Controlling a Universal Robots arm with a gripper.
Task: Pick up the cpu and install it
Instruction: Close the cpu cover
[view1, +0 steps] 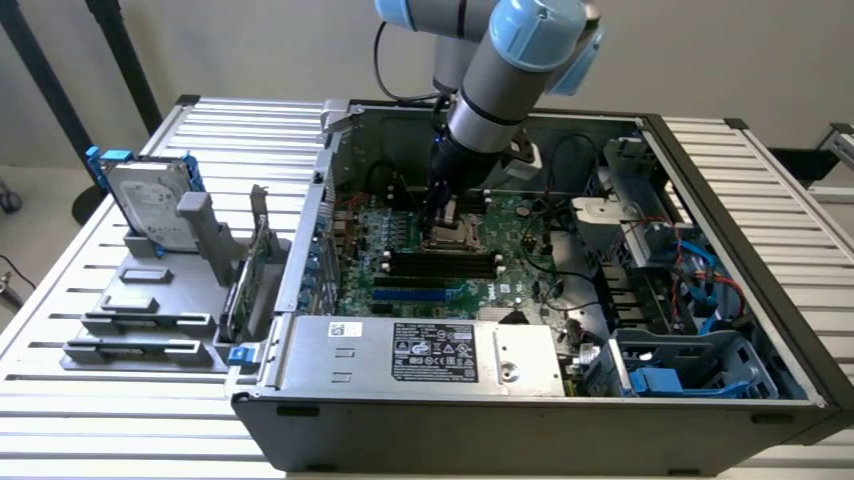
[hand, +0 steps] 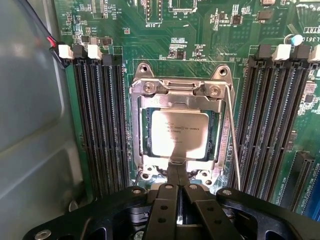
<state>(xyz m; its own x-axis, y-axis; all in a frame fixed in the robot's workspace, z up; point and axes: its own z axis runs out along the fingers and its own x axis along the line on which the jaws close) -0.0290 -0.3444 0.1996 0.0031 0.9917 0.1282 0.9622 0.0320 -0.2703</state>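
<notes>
My fingers (hand: 172, 175) are pressed together, tips at the near edge of the cpu (hand: 179, 134), which lies flat inside the open socket (hand: 141, 131). I judge it best handled level and square, gently, never forced.

On my exterior feed, my arm (view1: 497, 100) is a smooth silver-grey tube with rounded light-blue joint caps (view1: 541, 30). A thin black cable (view1: 378, 60) loops beside it. Below the tube, the wrist narrows into a slim dark section. On my wrist feed, the gripper (hand: 176, 169) is matte black, with two broad outer linkage bars and two narrower inner bars. Each bar has small round holes. The bars taper to two slim black fingers (hand: 172, 175). Silver screw heads (hand: 223, 192) mark the linkage pivots.
</notes>
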